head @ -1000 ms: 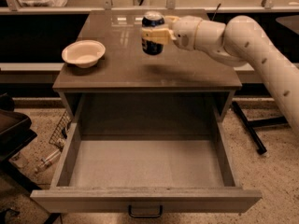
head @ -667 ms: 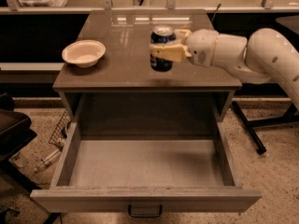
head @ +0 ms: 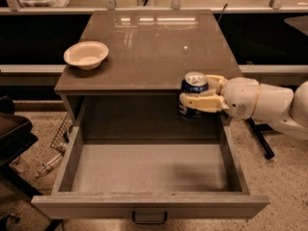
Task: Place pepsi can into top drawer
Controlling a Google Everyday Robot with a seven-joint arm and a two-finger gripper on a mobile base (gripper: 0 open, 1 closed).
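The bowl (head: 86, 55) sits near the worktop's (head: 154, 47) front left corner. The top drawer (head: 149, 206) juts out below the front edge. The hand (head: 195, 94), at the right side, grips the pepsi can (head: 195, 80) upright before that edge near the right corner, over the drawer's rear.

Warm, rather dim light falls from above. The glossy brown tabletop (head: 144, 57) carries pale rectangular glare streaks near its far edge. The cream-white round bowl (head: 86, 54) by the left edge is brightly lit. Just off the front-right corner, the cream two-finger gripper (head: 193, 94), clamped around the dark blue pepsi can (head: 194, 84), seems to cast a faint shadow on the wide grey-brown top drawer (head: 144, 170); the recess under the front edge is dark.
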